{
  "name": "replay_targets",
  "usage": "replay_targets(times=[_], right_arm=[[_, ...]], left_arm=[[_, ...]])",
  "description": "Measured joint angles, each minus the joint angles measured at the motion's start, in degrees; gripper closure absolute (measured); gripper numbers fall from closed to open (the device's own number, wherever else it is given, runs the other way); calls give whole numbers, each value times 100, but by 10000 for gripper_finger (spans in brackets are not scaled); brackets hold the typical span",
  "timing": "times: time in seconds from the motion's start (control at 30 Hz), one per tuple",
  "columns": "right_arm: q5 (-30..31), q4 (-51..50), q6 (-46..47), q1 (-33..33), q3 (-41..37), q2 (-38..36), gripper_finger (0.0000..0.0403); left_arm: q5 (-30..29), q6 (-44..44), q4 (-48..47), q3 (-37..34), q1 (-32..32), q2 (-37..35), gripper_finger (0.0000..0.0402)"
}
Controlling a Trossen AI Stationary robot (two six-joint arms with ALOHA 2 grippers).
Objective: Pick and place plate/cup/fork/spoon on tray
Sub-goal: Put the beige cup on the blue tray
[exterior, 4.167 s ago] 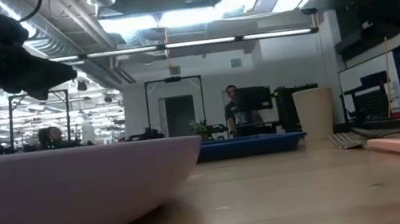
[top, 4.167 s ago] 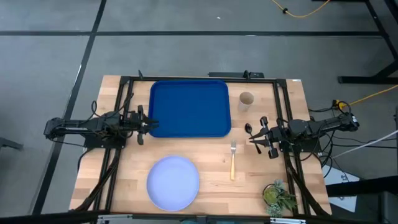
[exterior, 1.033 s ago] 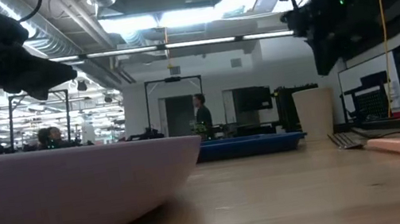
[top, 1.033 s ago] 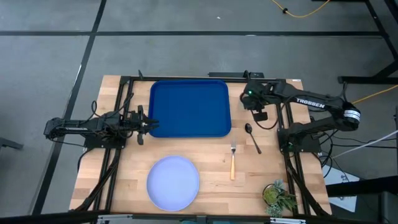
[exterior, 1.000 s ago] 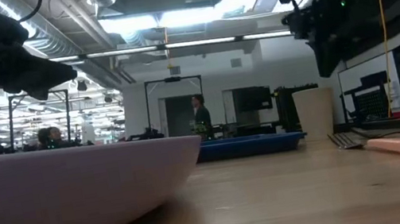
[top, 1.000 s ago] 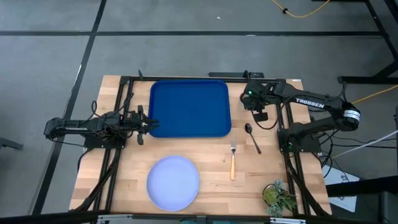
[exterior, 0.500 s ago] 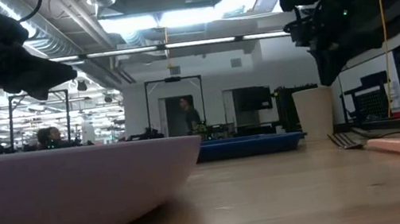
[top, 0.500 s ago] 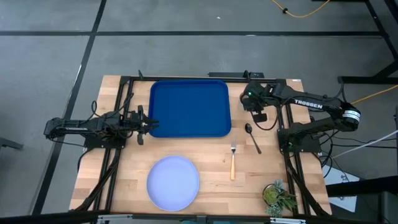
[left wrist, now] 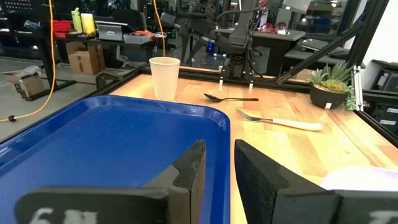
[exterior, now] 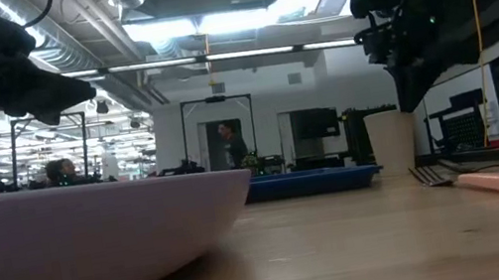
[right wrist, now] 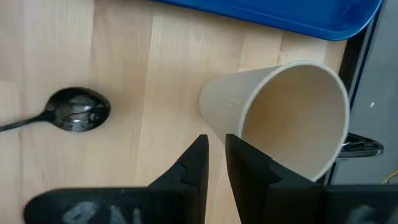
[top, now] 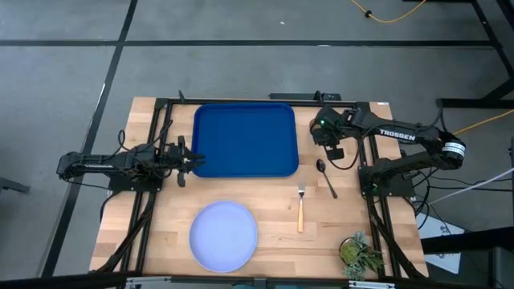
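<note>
— Where do we stand on loading the tray?

— We have nothing on it yet, as far as we can see. The plate lies on the surface near the front edge, well apart from the tray. The fork and the spoon lie side by side on the wood to the tray's right, and the cup stands upright just beyond the tray's right rim.

— And our arms?

— Our right gripper hangs over the cup, its jaws nearly together and holding nothing; the cup's rim sits just ahead of them in the wrist view. Our left gripper waits at the tray's left edge, jaws a narrow gap apart and empty.

— So what is left?

— By our reckoning, all four pieces. The cup looks like the first pick, though the jaws would need to spread before they could take its wall.
</note>
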Motion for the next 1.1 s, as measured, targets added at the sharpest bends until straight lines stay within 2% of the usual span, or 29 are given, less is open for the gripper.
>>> replay_targets(times=[0.2,0.33,0.57,0.97,1.1], right_arm=[[13,500,-285,0,-302,0,342],[196,370,-293,17,-194,0,342],[3,384,-273,87,205,-17,342],[2,287,-267,17,197,-15,342],[4,471,-275,-138,-32,-15,342]], left_arm=[[1,0,-1,0,-2,-1,322],[1,0,-1,-1,-1,0,322],[0,0,-2,-2,0,-2,322],[0,0,-1,-1,-1,0,322],[0,0,0,0,-2,0,322]])
